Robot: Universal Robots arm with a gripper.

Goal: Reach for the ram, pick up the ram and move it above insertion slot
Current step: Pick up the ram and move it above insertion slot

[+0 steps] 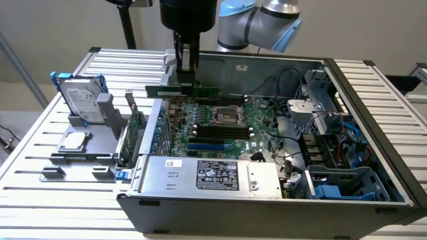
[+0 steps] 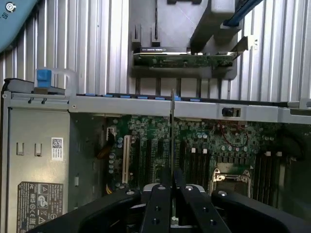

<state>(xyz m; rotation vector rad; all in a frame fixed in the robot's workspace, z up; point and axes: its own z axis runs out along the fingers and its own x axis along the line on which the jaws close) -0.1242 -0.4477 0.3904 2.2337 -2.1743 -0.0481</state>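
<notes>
Hanging over the open computer case [image 1: 373, 125], the gripper [image 1: 187, 75] has its jaws clamped on the ram [image 1: 183, 91].

Light was soft and even in the exterior view, bright on the pale wall and on the ribbed table [image 1: 40, 150], while the inside of the computer case [image 1: 267, 200] stayed dimmer, its motherboard [image 1: 220, 125] shaded below the rear wall. The dark arm [image 1: 187, 20] above that case was nearly featureless black, and the silver power supply cover [image 1: 213, 175] in front of the motherboard caught a mild sheen without hard glare. In the wrist view the gripper [image 2: 172, 194] closest to the lens looked soft, perhaps out of focus, and the table's slats beyond the case rim appeared slightly washed.
</notes>
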